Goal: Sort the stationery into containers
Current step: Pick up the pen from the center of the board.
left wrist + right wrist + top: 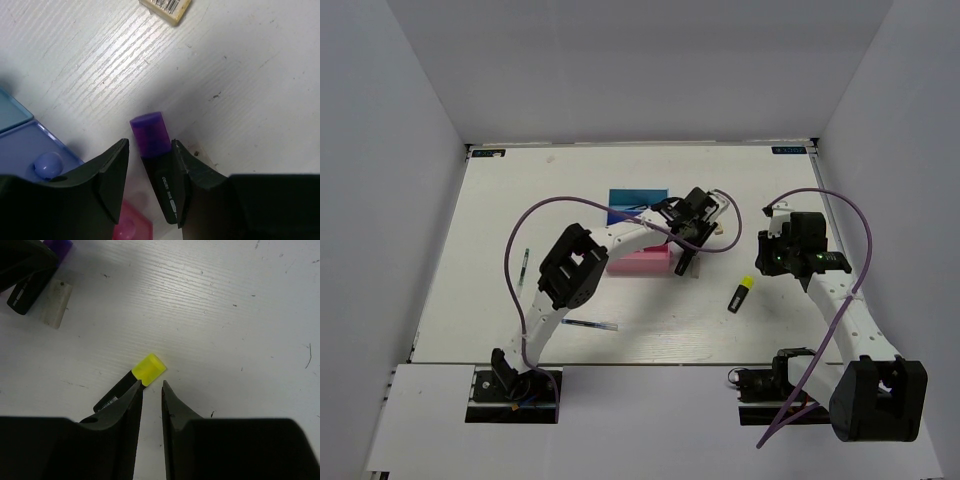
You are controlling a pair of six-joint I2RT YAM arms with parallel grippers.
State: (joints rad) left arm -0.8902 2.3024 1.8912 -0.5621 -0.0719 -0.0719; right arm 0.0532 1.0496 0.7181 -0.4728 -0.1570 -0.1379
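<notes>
A purple-capped black highlighter [150,132] sits between the jaws of my left gripper [150,145]. It rests against the right finger [192,170], with a gap to the left one, so the gripper is open around it. This happens beside the containers [638,197], whose blue bin [25,150] and pink bin [132,227] show at the lower left. My right gripper [151,385] hovers with a narrow gap and nothing in it. A yellow-capped highlighter [135,377] lies on the table just past its left fingertip.
A beige eraser [165,7] lies beyond the left gripper, and a whitish eraser [55,310] lies near it in the right wrist view. Two thin pens [524,268] [590,325] lie on the left half of the table. White walls surround the table.
</notes>
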